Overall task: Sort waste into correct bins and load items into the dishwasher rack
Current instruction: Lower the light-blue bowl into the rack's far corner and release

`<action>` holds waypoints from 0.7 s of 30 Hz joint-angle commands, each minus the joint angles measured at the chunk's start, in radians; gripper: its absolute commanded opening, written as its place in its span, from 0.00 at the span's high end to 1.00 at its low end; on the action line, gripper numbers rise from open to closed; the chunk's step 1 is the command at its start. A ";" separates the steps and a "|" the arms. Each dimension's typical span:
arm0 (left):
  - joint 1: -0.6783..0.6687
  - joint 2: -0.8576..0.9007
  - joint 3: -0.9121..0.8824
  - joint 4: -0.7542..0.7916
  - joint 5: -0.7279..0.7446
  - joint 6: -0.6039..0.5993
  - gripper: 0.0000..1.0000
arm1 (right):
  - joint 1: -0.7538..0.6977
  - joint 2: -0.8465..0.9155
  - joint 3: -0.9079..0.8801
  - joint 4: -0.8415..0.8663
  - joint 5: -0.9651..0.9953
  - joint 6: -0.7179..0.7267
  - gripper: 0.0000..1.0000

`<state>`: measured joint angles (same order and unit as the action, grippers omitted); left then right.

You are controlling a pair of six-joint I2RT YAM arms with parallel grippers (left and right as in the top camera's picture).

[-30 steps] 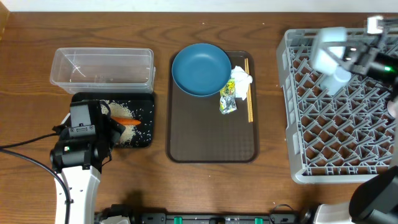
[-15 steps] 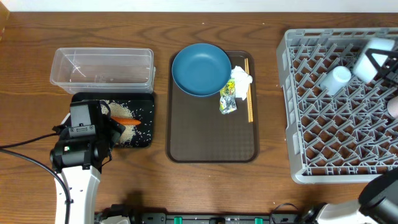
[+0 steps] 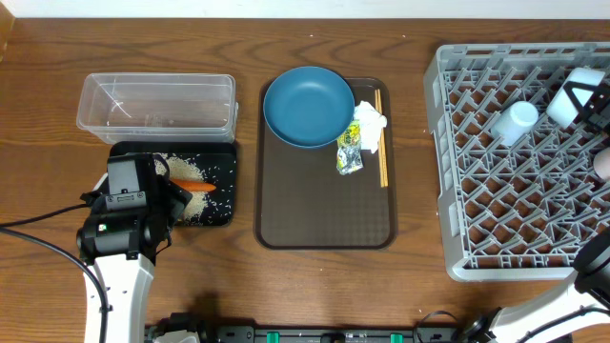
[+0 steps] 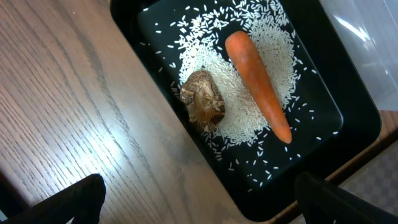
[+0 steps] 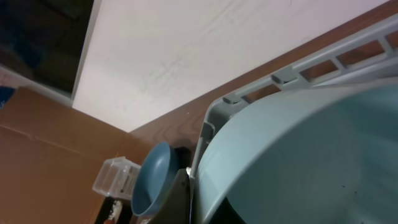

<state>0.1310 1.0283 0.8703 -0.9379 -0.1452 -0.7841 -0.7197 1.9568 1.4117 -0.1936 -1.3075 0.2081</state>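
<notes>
Two arms work at opposite ends of the table. The left arm (image 3: pixel 119 257) comes up from the near edge and bends its wrist downward. The left pincer (image 4: pixel 202 202) hangs over the near left corner of the black tray (image 4: pixel 357 121), spread as wide as it goes and holding nothing. Just ahead of its fingertips (image 4: pixel 81 196) lies the brown food lump (image 4: pixel 203 102). The carrot (image 4: pixel 258 84) is just beside the lump on the right, and both rest on a scatter of white rice (image 4: pixel 211 34). Bare table (image 4: pixel 68 81) shows to this pincer's left. Farther ahead, just past the tray's far edge, sits the clear tub (image 3: pixel 157 103).

Well off to this pincer's right is the brown serving tray (image 3: pixel 324 210). It carries the blue plate (image 3: pixel 308 105) at its far left corner, with the crumpled tissue (image 3: pixel 370 121), the wrapper (image 3: pixel 349 152) and the chopsticks (image 3: pixel 381 138) along its right side.

The right arm (image 3: pixel 596 257) reaches over the far right corner of the dishwasher rack (image 3: pixel 444 171). The right pincer (image 3: pixel 583 98) is clamped tight on the white bowl (image 5: pixel 298 149), whose pale blue inside fills the lower right of the wrist view, with the fingertips showing on both sides of its rim. The rack's pegs stand directly beneath it. To this pincer's left a small pale cup (image 3: pixel 516 121) sits among the pegs.
</notes>
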 commanded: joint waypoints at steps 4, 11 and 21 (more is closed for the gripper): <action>0.005 -0.003 0.013 -0.003 -0.013 0.014 0.02 | -0.005 0.015 -0.003 0.048 -0.025 0.023 0.99; 0.005 -0.003 0.013 -0.003 -0.012 0.014 0.02 | 0.003 0.026 -0.003 0.048 0.064 0.021 0.99; 0.005 -0.003 0.013 -0.003 -0.012 0.013 0.02 | 0.014 0.073 -0.005 0.111 0.088 0.021 0.99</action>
<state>0.1310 1.0283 0.8703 -0.9379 -0.1452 -0.7841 -0.7151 2.0109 1.4113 -0.0971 -1.2152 0.2279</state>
